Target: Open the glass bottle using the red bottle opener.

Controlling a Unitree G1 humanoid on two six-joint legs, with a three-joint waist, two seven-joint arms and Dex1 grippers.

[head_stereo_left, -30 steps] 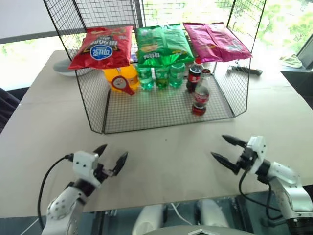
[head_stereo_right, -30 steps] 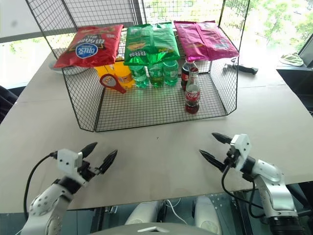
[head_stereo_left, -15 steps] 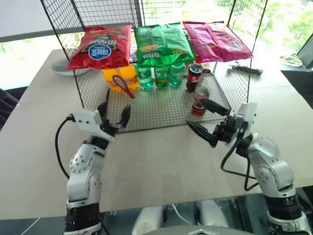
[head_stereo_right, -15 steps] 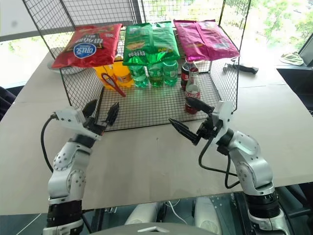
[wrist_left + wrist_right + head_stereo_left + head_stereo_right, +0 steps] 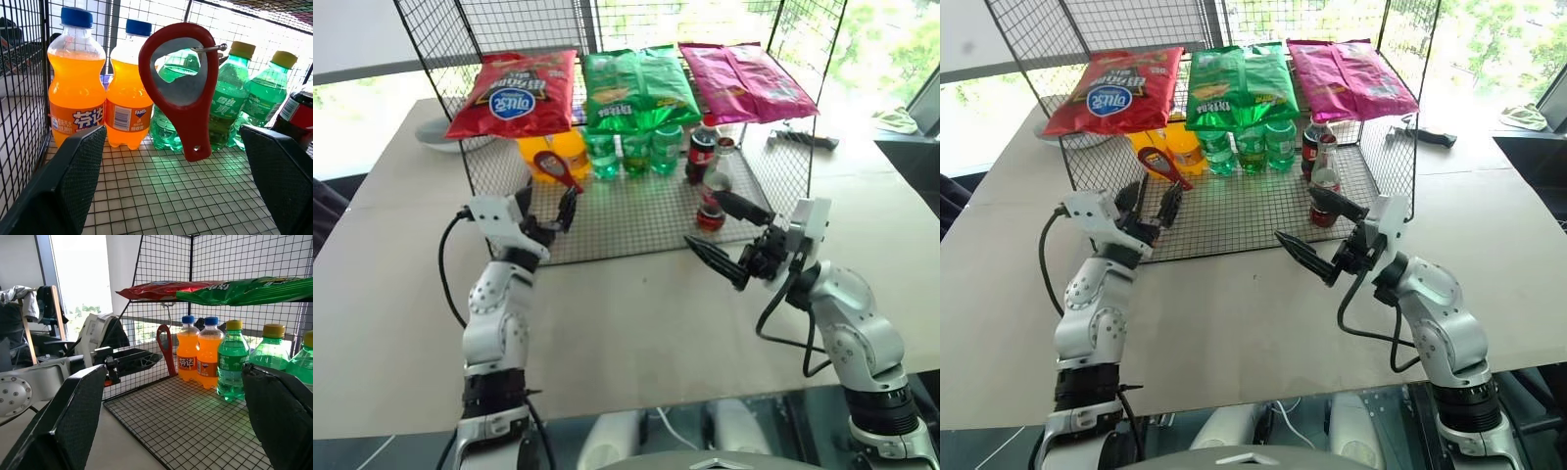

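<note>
Left claw (image 5: 546,209) is wide open and empty, with the red bottle opener (image 5: 183,88) hanging upright dead ahead, handle down. Glass bottle (image 5: 714,199) sits closer to the right claw (image 5: 722,233), also open.

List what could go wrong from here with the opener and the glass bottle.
The red bottle opener hangs from a thin wire hook; the open left gripper could knock it swinging or off. The glass bottle stands right behind the open right gripper, beside a plastic cola bottle; a finger could tip either.
</note>
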